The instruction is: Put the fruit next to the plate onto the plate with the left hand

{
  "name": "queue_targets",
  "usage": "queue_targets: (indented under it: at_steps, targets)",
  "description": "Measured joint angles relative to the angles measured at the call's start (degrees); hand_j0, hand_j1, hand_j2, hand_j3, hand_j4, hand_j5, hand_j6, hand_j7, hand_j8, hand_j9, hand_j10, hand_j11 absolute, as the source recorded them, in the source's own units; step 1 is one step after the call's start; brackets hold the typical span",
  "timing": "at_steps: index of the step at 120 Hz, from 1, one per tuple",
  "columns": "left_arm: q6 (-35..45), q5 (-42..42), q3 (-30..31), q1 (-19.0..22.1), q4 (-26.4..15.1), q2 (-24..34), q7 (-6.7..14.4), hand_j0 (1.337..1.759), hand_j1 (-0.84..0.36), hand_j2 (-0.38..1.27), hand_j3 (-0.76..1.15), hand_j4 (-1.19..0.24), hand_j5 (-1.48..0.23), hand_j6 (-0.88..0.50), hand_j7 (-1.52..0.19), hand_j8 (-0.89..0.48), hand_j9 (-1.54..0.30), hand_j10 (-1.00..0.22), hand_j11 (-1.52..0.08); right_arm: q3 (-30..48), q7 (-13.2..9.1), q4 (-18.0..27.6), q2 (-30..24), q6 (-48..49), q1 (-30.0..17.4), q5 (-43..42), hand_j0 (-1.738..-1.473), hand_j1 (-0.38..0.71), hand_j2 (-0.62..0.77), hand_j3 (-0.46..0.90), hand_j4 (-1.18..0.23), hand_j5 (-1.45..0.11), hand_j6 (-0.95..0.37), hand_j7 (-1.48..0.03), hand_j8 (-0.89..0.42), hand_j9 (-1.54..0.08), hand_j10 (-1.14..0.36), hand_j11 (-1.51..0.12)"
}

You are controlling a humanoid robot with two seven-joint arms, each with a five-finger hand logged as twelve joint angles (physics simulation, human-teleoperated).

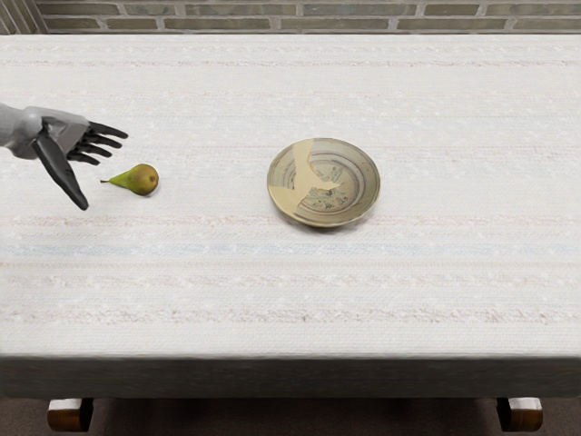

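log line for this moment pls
left hand open, near pear | pear beside plate, not on it | right hand unseen

Left arm [9, 129]: one, grey, entering at the left edge in the upper left of the frame; only its last short stretch shows.
Wrist [31, 133]: grey, roughly level, running rightward into the hand.
Left hand [56, 138]: upper left of the frame, grey back, dark digits.
Fingers [102, 141]: four, black, reaching rightward, lightly bent, slightly fanned, tips apart from one another.
Thumb [64, 173]: black, long, pointing down and to the right, well clear of the fingers.
Grasp: none; digits spread, nothing between thumb and fingers.
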Motion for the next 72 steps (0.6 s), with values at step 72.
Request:
queue_targets:
  at_steps: [72]
  targets:
    - [0.8,13.1,10.0,-4.0,16.6,-17.3,-0.1,1.658,0.34,0.0,0.0,-0.01,-0.01,-0.01,-0.01,-0.01,-0.01,-0.01,-0.01,0.5,0.2,-0.2,0.0,-0.1,-1.5,0.2,-1.658,-0.34,0.0,0.0,-0.01,-0.01,-0.01,-0.01,-0.01,-0.01,-0.01,-0.01]
